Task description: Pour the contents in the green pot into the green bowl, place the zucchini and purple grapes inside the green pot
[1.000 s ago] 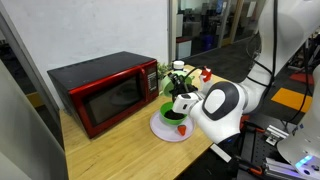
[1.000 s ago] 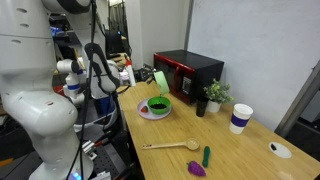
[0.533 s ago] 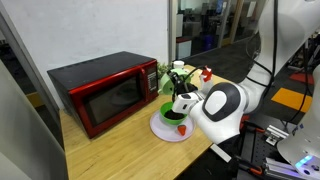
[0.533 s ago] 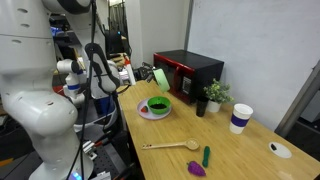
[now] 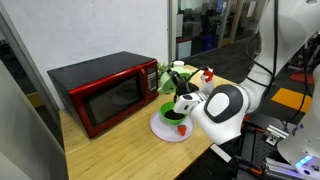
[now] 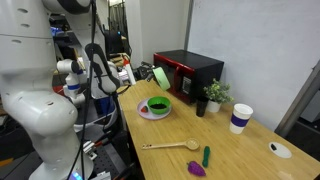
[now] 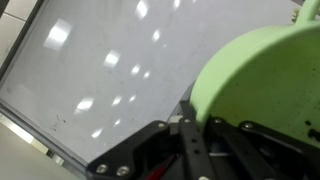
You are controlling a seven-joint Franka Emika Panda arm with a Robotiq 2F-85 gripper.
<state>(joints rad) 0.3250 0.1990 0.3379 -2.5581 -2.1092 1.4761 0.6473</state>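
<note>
Gripper [image 7: 192,118] pinching rim of pot [image 6: 160,77], pot tipped on edge above bowl [image 6: 158,106] on plate [image 6: 143,113], zucchini [image 6: 206,155] beside grapes [image 6: 197,170] on near table [image 6: 245,150] edge, well right of bowl.

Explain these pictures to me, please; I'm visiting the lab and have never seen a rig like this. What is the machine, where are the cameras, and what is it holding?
The machine is a single white robot arm ending in a two-fingered gripper. Two pictures come from cameras standing near the wooden table. The third looks out from the arm's wrist, so it shows the fingers up close. The gripper is shut on the rim of a light-green pot, which is tilted above a green bowl sitting on a plate. Also on the table are a red microwave, a small plant, a paper cup, a wooden spoon, a zucchini and purple grapes.
</note>
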